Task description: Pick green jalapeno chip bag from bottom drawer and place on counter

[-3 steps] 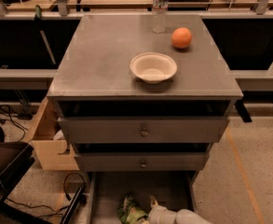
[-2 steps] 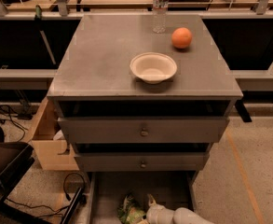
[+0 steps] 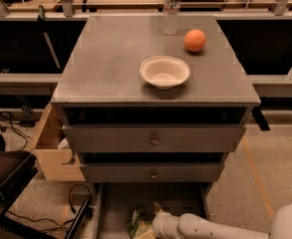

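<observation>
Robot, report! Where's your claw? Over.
My claw low in bottom drawer, by green jalapeno chip bag. Bag not on counter yet. Up there: bowl, orange, bottle.

Counter [image 3: 105, 59]: white bowl [image 3: 164, 71] just off centre toward 5 o'clock; orange [image 3: 195, 40] at 2 o'clock; water bottle [image 3: 171, 9] at 12 o'clock edge. Gripper [image 3: 154, 216] inside bottom drawer [image 3: 116, 203].
</observation>
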Tool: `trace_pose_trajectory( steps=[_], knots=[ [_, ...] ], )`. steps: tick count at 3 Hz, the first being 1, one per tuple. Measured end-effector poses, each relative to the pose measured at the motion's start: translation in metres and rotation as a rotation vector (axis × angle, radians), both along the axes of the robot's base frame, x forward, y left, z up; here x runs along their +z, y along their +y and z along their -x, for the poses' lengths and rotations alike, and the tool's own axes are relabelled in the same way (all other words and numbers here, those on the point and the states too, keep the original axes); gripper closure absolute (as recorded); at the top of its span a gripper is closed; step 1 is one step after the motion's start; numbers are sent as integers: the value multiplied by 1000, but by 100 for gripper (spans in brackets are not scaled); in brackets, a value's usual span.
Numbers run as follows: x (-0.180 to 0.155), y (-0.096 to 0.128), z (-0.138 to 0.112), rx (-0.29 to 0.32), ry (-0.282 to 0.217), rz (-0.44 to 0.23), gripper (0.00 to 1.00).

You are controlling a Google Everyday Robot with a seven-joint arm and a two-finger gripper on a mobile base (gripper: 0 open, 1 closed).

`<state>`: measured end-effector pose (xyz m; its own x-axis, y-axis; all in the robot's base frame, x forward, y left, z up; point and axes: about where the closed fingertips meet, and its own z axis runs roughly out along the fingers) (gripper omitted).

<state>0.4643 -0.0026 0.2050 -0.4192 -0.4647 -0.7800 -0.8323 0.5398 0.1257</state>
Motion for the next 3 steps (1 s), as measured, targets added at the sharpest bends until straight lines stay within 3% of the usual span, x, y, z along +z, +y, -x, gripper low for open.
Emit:
trace_pose_trajectory(
  steps=[2,3],
  knots=[
    [15,-11,4,70,7,314,0],
    [13,-12,4,83,13,381,0]
  ],
)
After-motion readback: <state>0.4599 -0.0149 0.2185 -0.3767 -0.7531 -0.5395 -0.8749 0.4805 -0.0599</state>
